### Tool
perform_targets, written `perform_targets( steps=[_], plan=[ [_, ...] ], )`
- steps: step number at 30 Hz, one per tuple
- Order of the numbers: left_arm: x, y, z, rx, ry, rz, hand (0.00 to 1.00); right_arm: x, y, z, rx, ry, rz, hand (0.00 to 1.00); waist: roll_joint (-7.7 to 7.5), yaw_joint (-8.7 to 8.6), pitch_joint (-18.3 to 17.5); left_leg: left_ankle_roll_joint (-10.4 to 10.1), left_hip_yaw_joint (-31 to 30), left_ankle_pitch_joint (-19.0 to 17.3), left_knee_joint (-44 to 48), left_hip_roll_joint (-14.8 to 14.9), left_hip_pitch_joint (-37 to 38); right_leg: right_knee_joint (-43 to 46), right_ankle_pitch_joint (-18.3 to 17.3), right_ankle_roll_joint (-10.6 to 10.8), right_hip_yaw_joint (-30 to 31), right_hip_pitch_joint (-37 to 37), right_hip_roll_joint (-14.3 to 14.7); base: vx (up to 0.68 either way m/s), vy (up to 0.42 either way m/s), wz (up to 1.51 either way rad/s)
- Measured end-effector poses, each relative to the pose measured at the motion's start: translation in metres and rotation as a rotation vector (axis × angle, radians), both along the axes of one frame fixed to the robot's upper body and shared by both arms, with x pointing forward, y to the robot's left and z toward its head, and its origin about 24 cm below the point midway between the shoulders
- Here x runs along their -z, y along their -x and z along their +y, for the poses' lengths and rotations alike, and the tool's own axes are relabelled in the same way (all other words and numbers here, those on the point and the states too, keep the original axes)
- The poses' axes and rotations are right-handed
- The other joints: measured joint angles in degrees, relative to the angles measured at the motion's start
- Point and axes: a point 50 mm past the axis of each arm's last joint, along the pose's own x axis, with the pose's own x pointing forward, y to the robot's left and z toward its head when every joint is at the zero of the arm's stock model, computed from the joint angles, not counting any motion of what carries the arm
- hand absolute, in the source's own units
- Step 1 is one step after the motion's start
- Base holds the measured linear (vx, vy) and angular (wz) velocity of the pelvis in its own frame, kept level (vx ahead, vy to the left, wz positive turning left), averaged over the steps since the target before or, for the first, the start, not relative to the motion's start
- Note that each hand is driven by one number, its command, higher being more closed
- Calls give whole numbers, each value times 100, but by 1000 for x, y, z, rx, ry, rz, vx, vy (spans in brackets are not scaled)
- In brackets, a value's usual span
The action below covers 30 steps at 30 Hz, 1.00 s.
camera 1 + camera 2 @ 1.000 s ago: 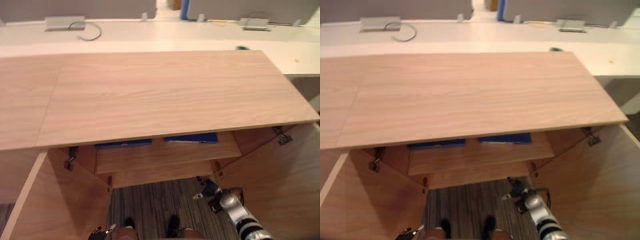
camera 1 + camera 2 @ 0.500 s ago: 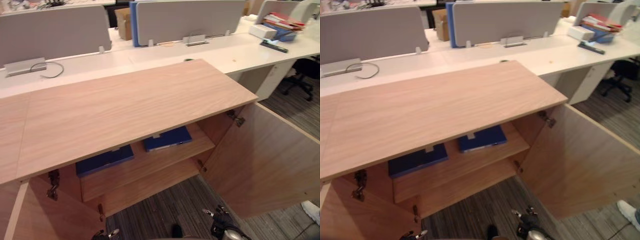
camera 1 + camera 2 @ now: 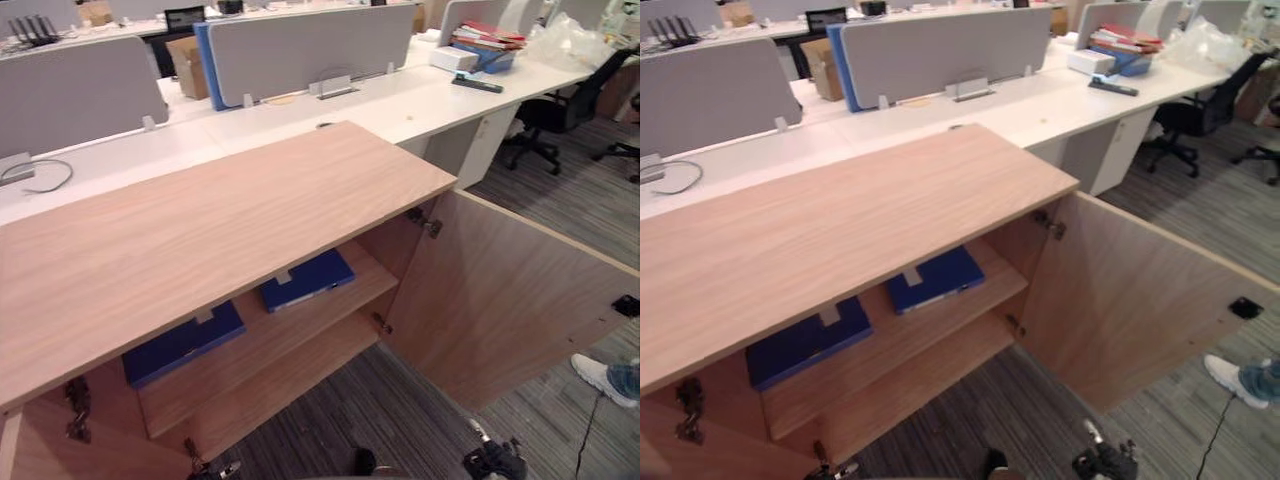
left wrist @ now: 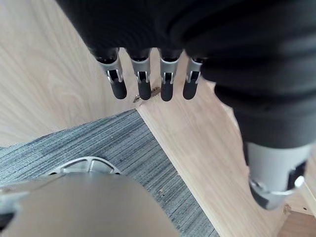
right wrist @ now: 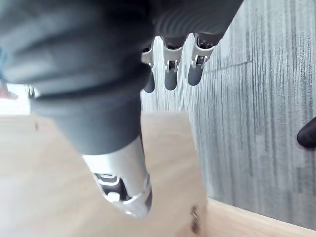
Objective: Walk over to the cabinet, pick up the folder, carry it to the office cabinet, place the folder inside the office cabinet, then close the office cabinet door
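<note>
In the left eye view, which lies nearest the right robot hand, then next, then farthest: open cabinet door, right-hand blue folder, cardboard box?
From the right robot hand, low in view:
1. Open cabinet door, just beyond it.
2. Blue folder, on the shelf, further left.
3. Cardboard box, far back by the dividers.

Cabinet [image 3: 200,230] pale wood grain; folders [image 3: 305,280] dark blue; carpet [image 3: 385,410] grey, striped; desk [image 3: 440,100] white; dividers [image 3: 300,45] grey.

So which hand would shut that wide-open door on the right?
Probably the right hand: it hangs empty, fingers straight, just in front of the open door. The left hand, also empty, is across by the cabinet's other side.
</note>
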Motion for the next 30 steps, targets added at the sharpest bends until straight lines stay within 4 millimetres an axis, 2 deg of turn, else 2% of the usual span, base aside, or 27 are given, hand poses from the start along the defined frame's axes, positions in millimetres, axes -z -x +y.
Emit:
perform_targets(
  steps=[1,2,4,5,6,7,8,9,10,11,12,13,14,15,16,17,18,20,24,26,30],
  plan=[
    [0,1,1,-19,3,-2,0,-4,2,-6,54,18,-13,0,1,-1,-3,-45,117,-103,179,139,15,214,-73,-100,-583,24,-146,103,-37,-43],
    [0,1,1,-35,4,-4,0,-8,6,-13,116,38,-23,0,-29,-15,10,-130,158,-193,361,274,17,385,-210,-163,-887,37,-192,94,-61,-30],
    [0,0,2,-66,11,-8,0,-18,12,-28,205,92,-36,0,-36,-55,-21,-177,162,-186,369,357,61,435,-430,-226,-1123,85,-133,97,-91,-13],
    [0,0,1,-87,19,-15,0,-26,13,-37,254,135,-55,0,-36,9,-27,-181,254,-148,189,377,163,547,-655,-144,-1607,157,-248,117,-74,-29],
    [0,0,0,-106,26,-16,0,-31,11,-41,278,155,-73,0,44,29,-55,-176,325,-125,90,463,211,666,-746,-86,-1861,192,-323,103,-77,-59],
    [1,5,1,-161,34,-16,0,-40,2,-47,309,186,-117,0,45,61,-74,-283,501,-145,130,562,211,1254,-914,-249,-2056,45,-584,74,-66,-52],
    [1,12,4,-208,33,-8,0,-46,-3,-53,345,205,-138,0,-40,21,-150,-382,531,-208,223,562,220,1891,-1085,-370,-2025,-76,-1022,108,-102,-42],
    [1,15,5,-224,31,-3,0,-47,-3,-56,361,211,-139,0,-80,6,-210,-442,540,-251,303,564,217,2008,-1092,-257,-2031,-78,-1193,188,-133,-31],
    [2,20,6,-249,30,8,0,-50,-4,-60,372,226,-138,0,-127,34,-312,-559,573,-318,523,646,227,1891,-1044,388,-1934,-60,-1156,224,-168,-34],
    [4,25,3,-266,41,27,0,-51,-8,-62,367,230,-139,0,-31,32,-372,-541,558,-275,547,734,214,1788,-1028,364,-1885,-68,-978,216,-177,-71],
    [7,35,-1,-293,54,62,0,-53,-19,-62,354,226,-153,0,62,37,-443,-374,483,-111,577,859,216,1450,-930,301,-1702,-43,-661,221,-184,-88],
    [7,39,0,-304,54,79,0,-51,-28,-59,345,211,-152,0,41,38,-416,-310,443,-16,814,970,188,1194,-820,243,-1546,10,-532,199,-185,-115],
    [7,44,4,-316,43,92,0,-49,-39,-58,332,200,-147,0,-21,70,-407,-405,131,-177,762,886,144,974,-732,219,-1368,78,-444,158,-140,-93],
    [7,43,2,-325,47,90,0,-47,-41,-62,334,196,-131,0,9,25,-390,-397,-164,-89,-4,653,92,730,-621,261,-1304,217,-322,51,-58,-57],
    [7,42,1,-332,50,85,0,-47,-41,-62,334,196,-128,0,33,16,-381,-376,-196,15,-132,635,75,684,-611,271,-1301,238,-279,31,28,-45],
    [7,43,-1,-360,57,77,0,-44,-40,-61,325,191,-104,0,62,41,-406,-455,-181,359,-319,669,36,562,-558,305,-1180,247,-121,71,25,-38],
    [7,43,2,-381,50,71,0,-42,-41,-58,307,185,-87,0,68,6,-448,-495,-182,384,-344,675,-10,358,-458,335,-1122,244,-40,85,32,-40],
    [5,40,5,-387,40,54,0,-45,-44,-61,295,200,-94,0,-1,-35,-362,-497,-151,385,-466,646,-21,131,-318,356,-1066,227,21,63,16,-16],
    [4,32,5,-364,41,31,0,-57,-52,-75,236,271,-113,0,80,-124,-222,-501,-190,390,-508,556,-120,-134,-155,383,-1069,222,24,43,13,-1],
    [2,20,3,-312,42,-2,0,-73,-69,-86,158,339,-145,0,161,-141,-175,-500,-259,390,-523,522,-192,-251,-93,392,-1124,232,28,38,-16,9],
    [0,3,-1,-216,47,-43,0,-96,-102,-94,-16,429,-186,0,219,-153,-142,-492,-426,406,-608,491,-196,-329,-63,396,-1213,304,26,19,-27,12]
  ],
)
